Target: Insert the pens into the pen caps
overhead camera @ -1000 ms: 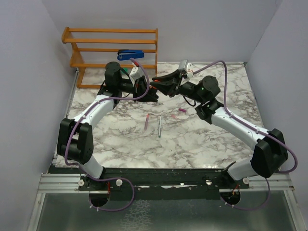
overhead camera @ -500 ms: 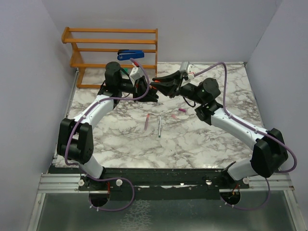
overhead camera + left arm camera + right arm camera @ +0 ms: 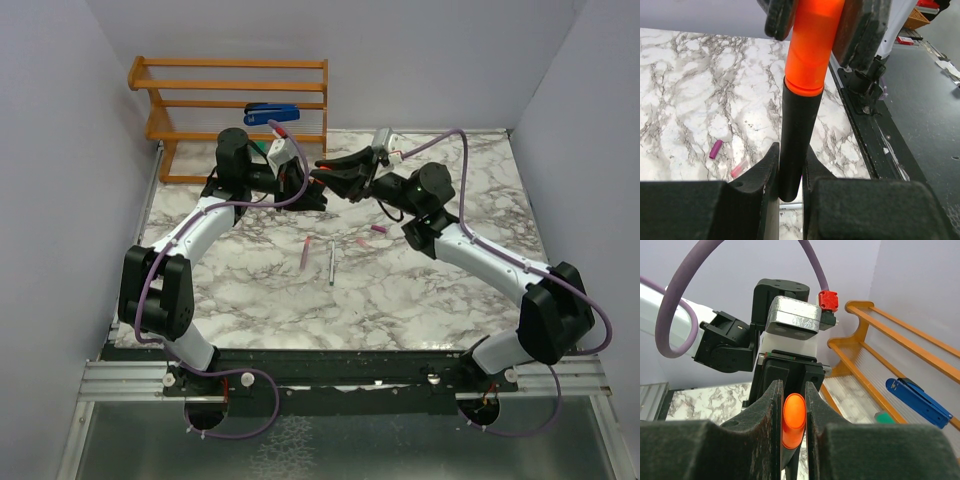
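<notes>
Gripping the matte black marker body, left gripper is clamped; right gripper pinches the glossy orange cap, seated; right arm shifted slightly toward nine o'clock

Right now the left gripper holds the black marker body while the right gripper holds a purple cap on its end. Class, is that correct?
Not quite. The cap in the right gripper is bright orange, not purple, as the left wrist view shows. The left gripper does hold the black marker body.
</notes>
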You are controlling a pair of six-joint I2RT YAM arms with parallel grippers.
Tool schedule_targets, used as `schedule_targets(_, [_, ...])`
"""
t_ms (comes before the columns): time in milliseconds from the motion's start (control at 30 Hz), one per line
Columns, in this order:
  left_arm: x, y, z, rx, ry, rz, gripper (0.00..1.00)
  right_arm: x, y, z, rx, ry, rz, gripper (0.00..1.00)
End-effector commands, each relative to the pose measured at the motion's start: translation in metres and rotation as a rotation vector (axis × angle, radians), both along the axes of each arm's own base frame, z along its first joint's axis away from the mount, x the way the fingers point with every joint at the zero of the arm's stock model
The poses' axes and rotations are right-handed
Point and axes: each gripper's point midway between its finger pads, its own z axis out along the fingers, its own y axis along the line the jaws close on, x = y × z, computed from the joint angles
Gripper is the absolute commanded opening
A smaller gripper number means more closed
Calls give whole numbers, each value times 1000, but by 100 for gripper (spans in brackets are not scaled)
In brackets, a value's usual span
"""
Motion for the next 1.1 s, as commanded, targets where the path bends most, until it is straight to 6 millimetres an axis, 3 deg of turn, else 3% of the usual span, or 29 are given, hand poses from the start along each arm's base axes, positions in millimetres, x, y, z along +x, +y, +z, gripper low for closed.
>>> schedule_targets(0, [17,3,148,-206,-370,273,0,-177,-21,-270,-663,995,493,1])
schedule_targets(233, [14,4,152,-211,-375,272,0,-165,-5,-266,-654,972,519,1])
schedule_targets(567, [16,7,150,-207,-374,281,0,-175,-19,-271,-659,992,485,1])
schedule_targets(867, [12,10,146,-202,-364,280,0,-164,-13,-268,-694,969,465,1])
schedule_targets(967, [12,11,136,-191,-341,283,0,-150,-8,-245,-673,905,408,36])
schedule_targets(1067, [11,14,113,-166,-291,291,0,-119,-3,-215,-643,794,253,48])
